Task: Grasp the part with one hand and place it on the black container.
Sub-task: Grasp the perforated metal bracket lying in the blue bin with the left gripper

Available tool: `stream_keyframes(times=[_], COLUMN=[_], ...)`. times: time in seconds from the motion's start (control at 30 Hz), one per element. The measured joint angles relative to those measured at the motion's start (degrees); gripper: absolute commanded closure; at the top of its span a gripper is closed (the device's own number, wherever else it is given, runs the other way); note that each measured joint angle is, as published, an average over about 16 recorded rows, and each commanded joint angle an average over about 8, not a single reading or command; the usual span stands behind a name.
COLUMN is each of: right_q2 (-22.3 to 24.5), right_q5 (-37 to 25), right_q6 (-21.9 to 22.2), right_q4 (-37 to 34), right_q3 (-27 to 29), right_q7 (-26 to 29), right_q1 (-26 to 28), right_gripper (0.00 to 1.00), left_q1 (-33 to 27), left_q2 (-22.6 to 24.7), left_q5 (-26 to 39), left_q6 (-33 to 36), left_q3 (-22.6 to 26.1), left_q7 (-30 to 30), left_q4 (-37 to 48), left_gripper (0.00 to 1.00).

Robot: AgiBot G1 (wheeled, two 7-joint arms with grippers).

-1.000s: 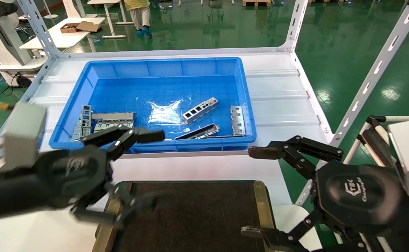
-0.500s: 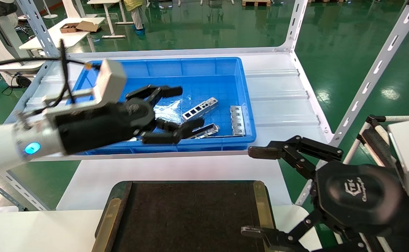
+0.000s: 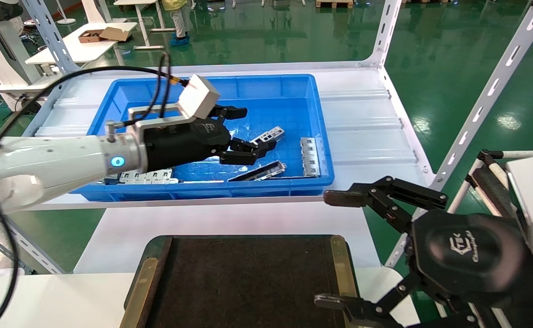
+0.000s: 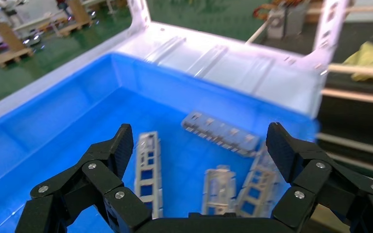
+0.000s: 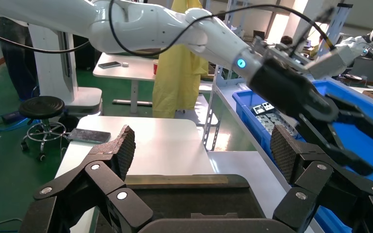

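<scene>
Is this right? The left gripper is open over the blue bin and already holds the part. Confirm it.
Not quite. The left gripper is open over the blue bin, but it holds nothing: the left wrist view shows its fingers spread apart and the part lying on the bin floor between them.

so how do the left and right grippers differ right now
The left gripper is stretched out over the blue bin, above the parts; the right gripper hangs back beside the black container. Both are black, open and hold nothing.
</scene>
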Motion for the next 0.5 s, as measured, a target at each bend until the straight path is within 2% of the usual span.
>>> stream_keyframes(times=[0.27, 0.5], right_q2=[0.01, 0.03], right_q5=[0.02, 0.05], right_q6=[0.02, 0.03], right_q4=[0.0, 0.0], right_q3=[-0.04, -0.07], right_q7=[-0.02, -0.03], right_q1=[0.01, 0.01], right_gripper=[0.0, 0.0], left_q1=[-3.52, -5.02], left_q2=[5.71, 8.85], left_q5=[1.65, 1.66], left_q6=[-4.94, -8.22], left_q3=[0.53, 0.69], left_q7=[5.34, 7.98], left_q4=[11.69, 18.05], left_gripper=[0.0, 0.0])
